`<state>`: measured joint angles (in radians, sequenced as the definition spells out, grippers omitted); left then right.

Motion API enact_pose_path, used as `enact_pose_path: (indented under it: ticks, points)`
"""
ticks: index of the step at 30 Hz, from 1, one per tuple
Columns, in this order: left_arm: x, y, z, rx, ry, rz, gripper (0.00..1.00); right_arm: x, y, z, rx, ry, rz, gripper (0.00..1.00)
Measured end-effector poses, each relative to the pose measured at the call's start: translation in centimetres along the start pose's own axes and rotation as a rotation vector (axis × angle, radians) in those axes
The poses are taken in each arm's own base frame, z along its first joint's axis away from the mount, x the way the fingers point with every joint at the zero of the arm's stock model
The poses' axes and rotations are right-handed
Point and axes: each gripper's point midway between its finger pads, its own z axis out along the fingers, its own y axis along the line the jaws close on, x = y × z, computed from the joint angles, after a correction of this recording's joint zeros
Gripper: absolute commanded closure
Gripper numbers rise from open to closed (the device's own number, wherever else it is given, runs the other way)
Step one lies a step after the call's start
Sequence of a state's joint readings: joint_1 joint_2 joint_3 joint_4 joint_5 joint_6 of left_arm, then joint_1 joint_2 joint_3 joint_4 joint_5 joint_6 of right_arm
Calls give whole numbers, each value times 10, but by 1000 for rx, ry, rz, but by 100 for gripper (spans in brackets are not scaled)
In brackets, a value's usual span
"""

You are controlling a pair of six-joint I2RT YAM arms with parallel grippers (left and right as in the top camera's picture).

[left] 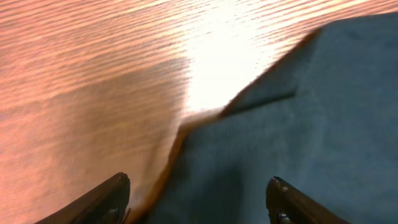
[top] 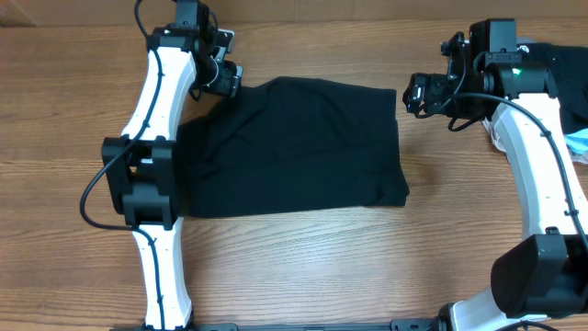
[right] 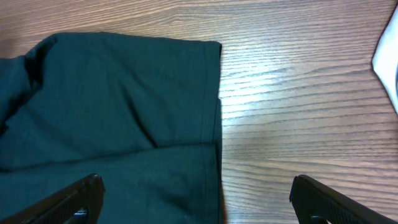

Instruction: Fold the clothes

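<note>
I judge it mid-fold: left gripper [top: 227,83] at the garment's [top: 294,147] ten o'clock corner, right gripper [top: 411,94] at two, both spread, empty. Next, pinch the ten o'clock corner.

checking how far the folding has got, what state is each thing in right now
black garment: lying flat, folded over into a rough rectangle, not held
left gripper: fingers open, over the garment's far left corner, holding nothing
right gripper: fingers open, just off the garment's far right corner, holding nothing
other clothes: bunched at the right edge of the overhead view, mostly out of frame
</note>
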<state>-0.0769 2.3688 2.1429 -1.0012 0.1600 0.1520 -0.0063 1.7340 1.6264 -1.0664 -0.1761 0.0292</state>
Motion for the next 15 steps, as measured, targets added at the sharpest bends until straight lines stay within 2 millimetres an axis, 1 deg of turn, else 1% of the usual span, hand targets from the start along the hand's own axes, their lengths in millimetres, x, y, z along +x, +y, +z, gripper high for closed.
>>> enact_pose_path:
  ticks: [3, 4, 7, 9, 15]
  points:
    - [-1, 1, 12, 5, -3, 19, 32, 0, 0, 0, 0, 0, 0, 0]
    - [-1, 1, 15, 7, -5, 25, 35, 0, 0, 0, 0, 0, 0, 0]
    - [-3, 2, 20, 10, -14, 43, 39, 0, 0, 0, 0, 0, -1, 0]
    - [-4, 2, 23, 10, -16, 48, 40, 0, 0, 0, 0, 0, 0, 0]
    - [0, 1, 32, 23, -1, 58, 48, -1, 0, 0, 0, -4, -1, 0]
